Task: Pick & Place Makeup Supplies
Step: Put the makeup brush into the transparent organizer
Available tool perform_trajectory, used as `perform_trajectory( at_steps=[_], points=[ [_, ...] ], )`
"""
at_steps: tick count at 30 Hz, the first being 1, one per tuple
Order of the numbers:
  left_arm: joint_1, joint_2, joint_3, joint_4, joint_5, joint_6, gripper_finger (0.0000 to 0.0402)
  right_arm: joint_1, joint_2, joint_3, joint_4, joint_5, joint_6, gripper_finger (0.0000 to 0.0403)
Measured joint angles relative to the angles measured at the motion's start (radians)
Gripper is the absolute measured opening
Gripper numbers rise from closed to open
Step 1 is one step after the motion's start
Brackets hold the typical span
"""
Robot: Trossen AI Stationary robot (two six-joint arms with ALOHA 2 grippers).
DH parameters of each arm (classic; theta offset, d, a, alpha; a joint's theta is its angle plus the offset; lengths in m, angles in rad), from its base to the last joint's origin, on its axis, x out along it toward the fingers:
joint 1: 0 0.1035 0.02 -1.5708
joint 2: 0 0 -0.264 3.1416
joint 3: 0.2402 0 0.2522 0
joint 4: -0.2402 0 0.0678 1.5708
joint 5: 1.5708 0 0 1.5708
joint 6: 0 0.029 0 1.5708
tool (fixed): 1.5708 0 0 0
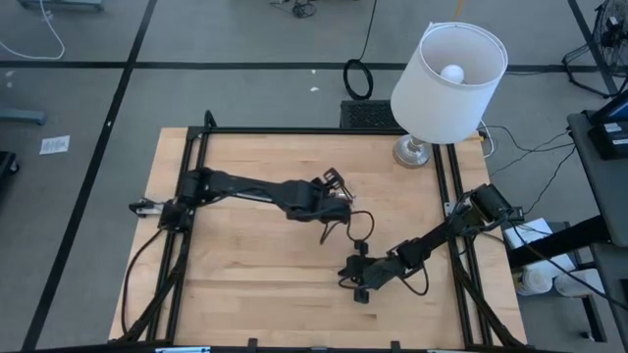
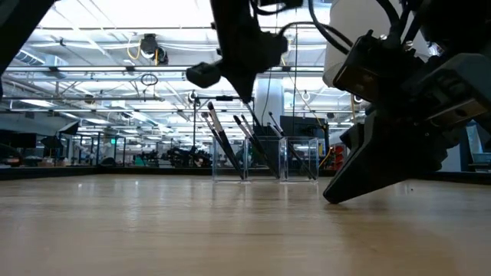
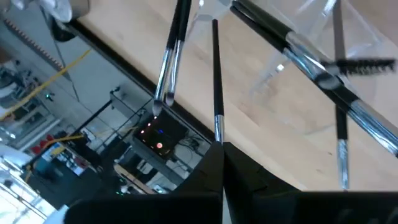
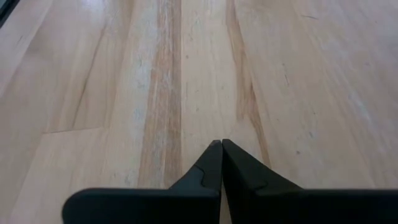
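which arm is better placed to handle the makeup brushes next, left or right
Likely the left. The left gripper, shut, hangs right over the clear holder where the makeup brushes stand. The right gripper, also shut, sits low over bare wooden table, away from the holder.

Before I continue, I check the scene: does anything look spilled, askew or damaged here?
Nothing stands out. The makeup brushes stand leaning inside the clear holder, none on the table.
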Motion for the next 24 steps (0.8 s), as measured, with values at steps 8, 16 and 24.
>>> perform_trajectory(
  at_steps=[8, 16, 24],
  points=[
    [0.015, 0.068, 0.035, 0.0, 0.041, 0.035, 0.0, 0.0, 0.0, 0.0, 0.006, 0.0, -0.011, 0.0],
    [0.033, 0.07, 0.034, 0.018, 0.055, -0.037, 0.0, 0.0, 0.001, -0.001, 0.012, 0.001, -0.006, 0.0],
    [0.007, 0.054, 0.032, -0.061, -0.003, -0.176, 0.0057, 0.0, 0.001, -0.001, 0.015, 0.001, 0.0, 0.0]
  ],
)
